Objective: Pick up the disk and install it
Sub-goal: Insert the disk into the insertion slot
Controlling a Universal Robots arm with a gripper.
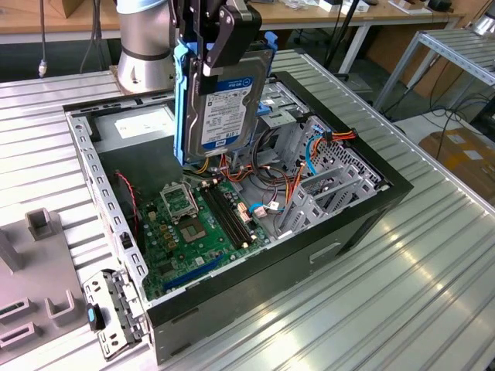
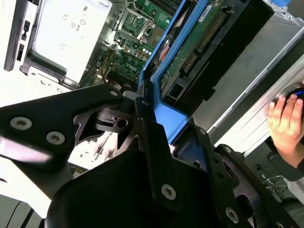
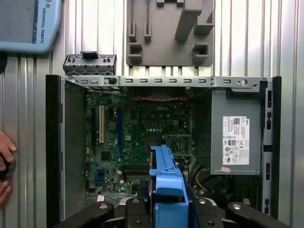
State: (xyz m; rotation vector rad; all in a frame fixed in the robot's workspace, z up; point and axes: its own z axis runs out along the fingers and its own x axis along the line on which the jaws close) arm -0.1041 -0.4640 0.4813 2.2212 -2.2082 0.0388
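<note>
The disk (image 1: pixel 224 108) is a dark-grey drive with a white and blue label, framed by bright blue plastic rails. It hangs upright on edge above the open computer case (image 1: pixel 93 170), over the motherboard (image 1: pixel 193 224). My gripper (image 1: pixel 216 46) is shut on its upper end, with black fingers (image 1: pixel 232 35) pressing its faces. In the first wrist view the disk's blue rail (image 3: pixel 166 185) points down at the board between the black fingers (image 3: pixel 137 211). The second wrist view shows the disk's green circuit side (image 2: pixel 199 42) and blue frame (image 2: pixel 161 109).
Metal drive bays with orange and blue cables (image 1: pixel 309 154) fill the case on the exterior view's right. A silver power supply (image 3: pixel 235 137) sits in one corner. A grey fixture plate (image 1: pixel 39 294) lies outside the case. A person's hand (image 2: pixel 285 118) rests beside the case.
</note>
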